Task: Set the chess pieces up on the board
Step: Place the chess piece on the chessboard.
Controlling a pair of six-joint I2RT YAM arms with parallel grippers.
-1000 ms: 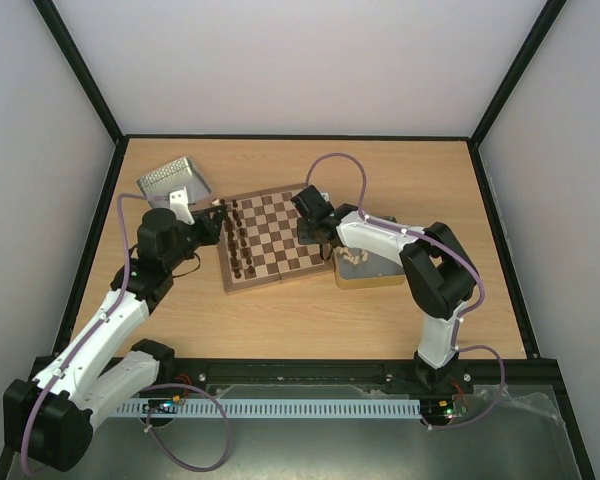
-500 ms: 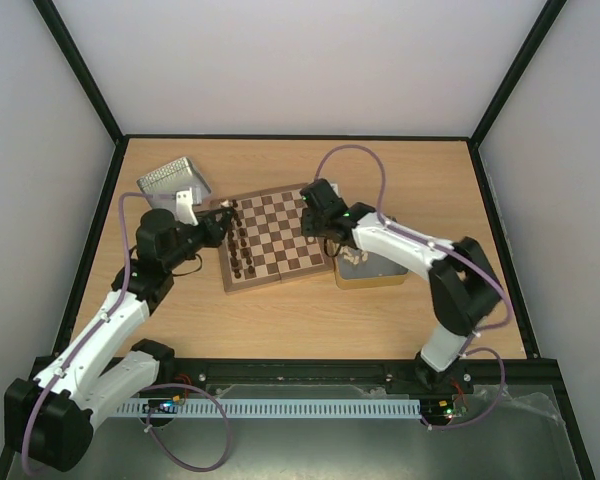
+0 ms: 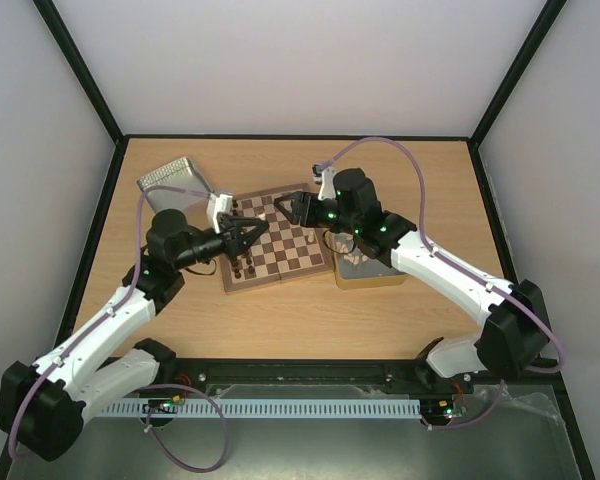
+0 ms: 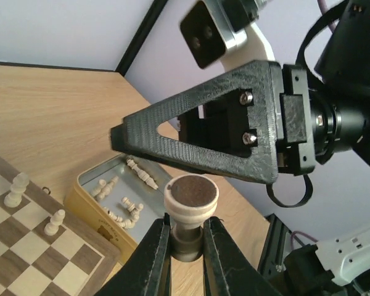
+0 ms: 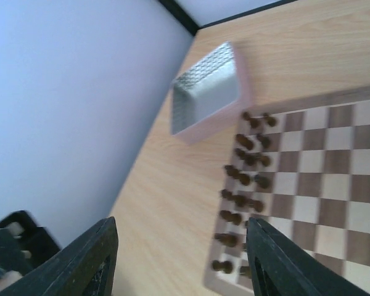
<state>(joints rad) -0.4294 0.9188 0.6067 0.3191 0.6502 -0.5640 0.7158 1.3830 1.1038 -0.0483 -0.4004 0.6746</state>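
The board [image 3: 292,262] lies mid-table with dark pieces [image 3: 242,262] along its left side. My left gripper [image 3: 252,235] hovers over the board's left half, shut on the stem of a cream chess piece [image 4: 191,196], which points its felt base at the camera. Facing it from the right, my right gripper [image 3: 292,208] is open with nothing between its fingers [image 5: 98,253]. One of those fingers [image 4: 203,142] fills the left wrist view just above the held piece. Two cream pieces [image 4: 15,190] stand on the board's right side.
A gold-sided tin [image 3: 368,272] with several loose cream pieces [image 4: 120,206] touches the board's right edge. A silver tin [image 3: 170,178] stands tilted at the back left, also in the right wrist view as a silver tin [image 5: 206,95]. Dark pieces [image 5: 243,179] look blurred there.
My right gripper has opened and swung from the tin side up over the board's far edge to face left. My left gripper has moved right over the board with its piece.
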